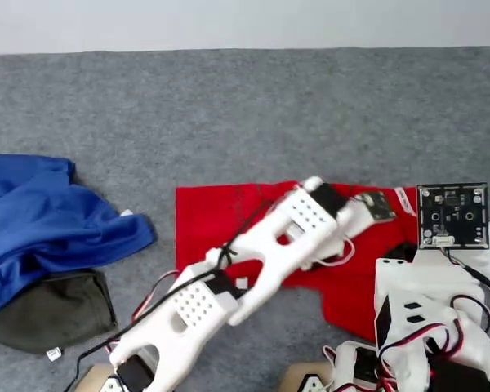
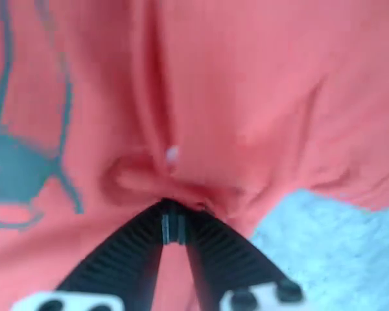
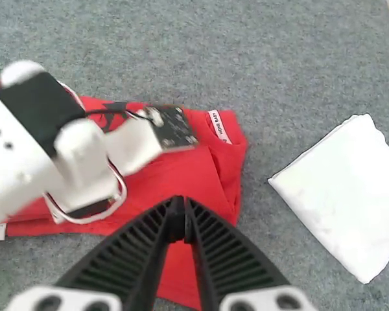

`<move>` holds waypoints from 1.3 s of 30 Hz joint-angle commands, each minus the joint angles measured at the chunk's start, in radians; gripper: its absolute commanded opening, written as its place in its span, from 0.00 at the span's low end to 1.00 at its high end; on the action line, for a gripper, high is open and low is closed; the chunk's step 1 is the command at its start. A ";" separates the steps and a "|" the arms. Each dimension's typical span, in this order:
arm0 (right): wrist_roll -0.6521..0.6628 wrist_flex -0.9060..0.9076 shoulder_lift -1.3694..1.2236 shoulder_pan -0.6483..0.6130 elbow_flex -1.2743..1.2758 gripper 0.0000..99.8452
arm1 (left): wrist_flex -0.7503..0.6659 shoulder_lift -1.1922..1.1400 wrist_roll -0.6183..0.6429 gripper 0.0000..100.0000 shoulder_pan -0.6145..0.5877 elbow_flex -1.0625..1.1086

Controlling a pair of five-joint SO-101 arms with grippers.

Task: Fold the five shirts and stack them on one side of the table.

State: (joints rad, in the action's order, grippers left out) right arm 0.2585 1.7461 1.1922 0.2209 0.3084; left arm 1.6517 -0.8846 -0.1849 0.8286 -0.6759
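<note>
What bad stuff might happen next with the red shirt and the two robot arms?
1. The left claw pinches just a small pucker of the red shirt, so the cloth might slip out when pulled.
2. The right claw hangs right beside the left arm over the same shirt, so they could bump.
3. The folded white shirt lies close by, and a wide pull might muss it.
</note>
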 commanded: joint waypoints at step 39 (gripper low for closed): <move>-0.003 0.024 0.090 0.001 -0.023 0.02 | 0.103 0.048 -0.049 0.20 0.285 -0.275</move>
State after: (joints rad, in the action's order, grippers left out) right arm 0.2585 1.7492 1.2812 0.2256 0.3099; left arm 1.7269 -0.8692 -0.2064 1.0372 -0.9490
